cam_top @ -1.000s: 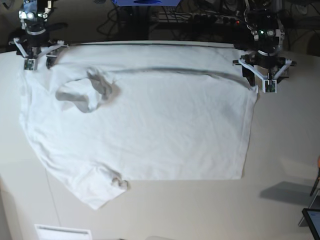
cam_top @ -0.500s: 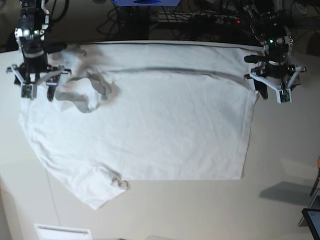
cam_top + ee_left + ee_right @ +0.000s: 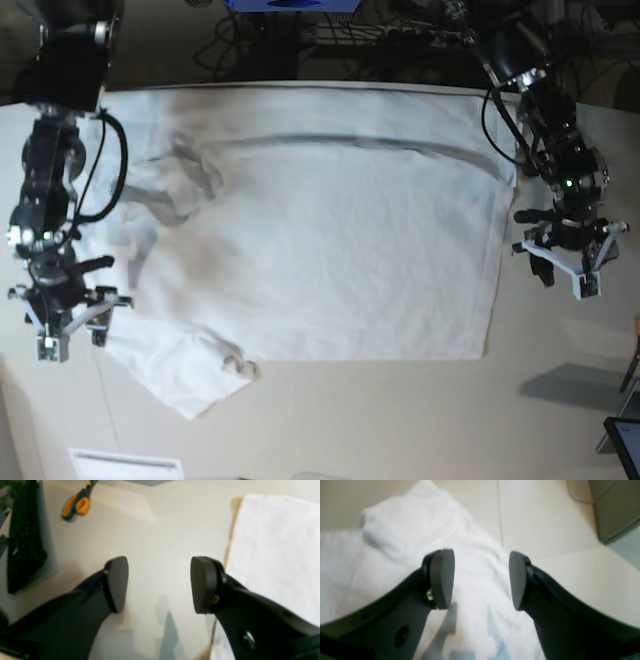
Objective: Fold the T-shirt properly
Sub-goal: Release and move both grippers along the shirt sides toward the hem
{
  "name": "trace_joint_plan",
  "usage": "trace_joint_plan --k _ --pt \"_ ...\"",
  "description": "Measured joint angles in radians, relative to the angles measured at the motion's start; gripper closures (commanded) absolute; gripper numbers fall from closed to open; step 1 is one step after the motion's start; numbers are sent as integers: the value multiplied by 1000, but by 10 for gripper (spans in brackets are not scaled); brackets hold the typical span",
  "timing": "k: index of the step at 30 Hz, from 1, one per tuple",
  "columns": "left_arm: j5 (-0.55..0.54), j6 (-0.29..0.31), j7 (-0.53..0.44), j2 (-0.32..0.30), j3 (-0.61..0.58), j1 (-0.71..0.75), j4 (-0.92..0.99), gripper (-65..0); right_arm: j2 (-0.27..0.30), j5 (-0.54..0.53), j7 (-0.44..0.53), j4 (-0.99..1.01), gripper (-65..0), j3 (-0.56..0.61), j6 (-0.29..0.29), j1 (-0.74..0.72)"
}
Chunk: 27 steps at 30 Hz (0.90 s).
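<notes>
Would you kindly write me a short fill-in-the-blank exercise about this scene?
1. The garment spread on the table is a white ____.
2. The left gripper hovers over bare tabletop with its jaws ____.
3. Between the right gripper's open jaws lies white ____.
4. The scissors have ____ handles.

Missing words: T-shirt; open; fabric; orange

A robotics lab: tangled cables (image 3: 300,45) behind the off-white table (image 3: 400,420), scissors (image 3: 77,501) nearby.
</notes>
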<state>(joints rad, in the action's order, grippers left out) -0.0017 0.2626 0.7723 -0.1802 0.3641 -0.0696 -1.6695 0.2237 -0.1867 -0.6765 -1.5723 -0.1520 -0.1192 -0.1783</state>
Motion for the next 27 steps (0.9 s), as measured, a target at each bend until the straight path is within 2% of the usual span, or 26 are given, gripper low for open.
trace_joint_plan --k 2,4,6,8,11,13,16,18,20,22,24,27 --pt "-7 8 -5 -55 -79 -61 106 -388 2 -18 3 145 -332 -21 -14 -97" --pt "-6 8 -3 -76 -132 -110 183 -388 -7 -5 6 303 -332 -65 -5 -187" --pt "-12 10 -3 -89 -158 -150 220 -388 3 2 16 437 -332 -111 -27 -264" --pt "-11 6 -5 -92 -162 -207 265 -388 42 -11 45 568 -332 -124 -76 -333" --pt "-5 3 -12 -98 -184 -280 335 -388 93 6 104 791 -332 -127 -65 -437" --pt "-5 3 -10 -100 -220 -306 377 -388 124 -3 152 933 -335 -125 -79 -486" --pt "-11 8 -12 -94 -268 -322 432 -388 160 3 209 1103 -338 -66 -75 -529" --pt "-10 8 -9 -92 -285 -326 452 -388 169 4 255 1169 -345 -21 -93 -537" --pt "-10 8 -10 -93 -289 -326 452 -388 167 0 267 1197 -390 -4 -148 -536" --pt "-10 7 -10 -96 -288 -327 455 -388 158 0 280 1199 -440 -5 -175 -536" --pt "-9 7 -9 -98 -288 -323 453 -388 157 -2 280 1199 -454 -5 -222 -540" --pt "-18 8 -9 -107 -285 -320 455 -388 159 -7 278 1199 -454 -5 -232 -545"
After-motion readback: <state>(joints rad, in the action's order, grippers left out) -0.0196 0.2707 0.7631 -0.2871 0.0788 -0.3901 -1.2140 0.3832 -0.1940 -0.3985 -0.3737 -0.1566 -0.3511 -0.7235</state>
